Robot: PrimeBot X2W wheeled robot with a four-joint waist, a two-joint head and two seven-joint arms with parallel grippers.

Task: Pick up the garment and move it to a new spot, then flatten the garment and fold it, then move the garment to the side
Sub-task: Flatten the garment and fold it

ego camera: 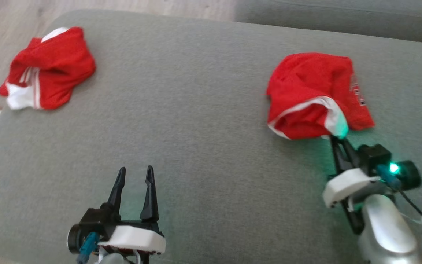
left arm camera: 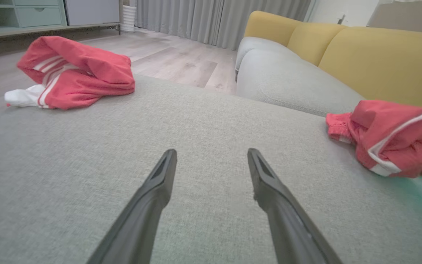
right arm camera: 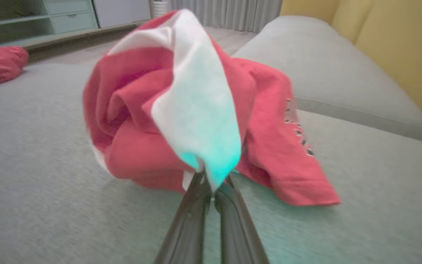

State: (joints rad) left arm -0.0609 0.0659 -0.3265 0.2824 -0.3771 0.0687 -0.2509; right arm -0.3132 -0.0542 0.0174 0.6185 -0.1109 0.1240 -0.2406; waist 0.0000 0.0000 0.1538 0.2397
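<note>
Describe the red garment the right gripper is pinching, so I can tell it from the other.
On the wide grey fabric cushion, look to the robot's right side. The crumpled red cloth garment there has a broad white band pinched by the right gripper and dark lettering on one side. The other red garment, at the far left corner, shows thin white stripes instead.

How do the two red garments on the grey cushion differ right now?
The left garment lies free and untouched; the right garment is pinched at its white hem by the shut right pincer. The left garment shows thin white stripes; the right garment shows printed lettering and one broad white band. Both are red, crumpled, and rest on the grey cushion.
</note>
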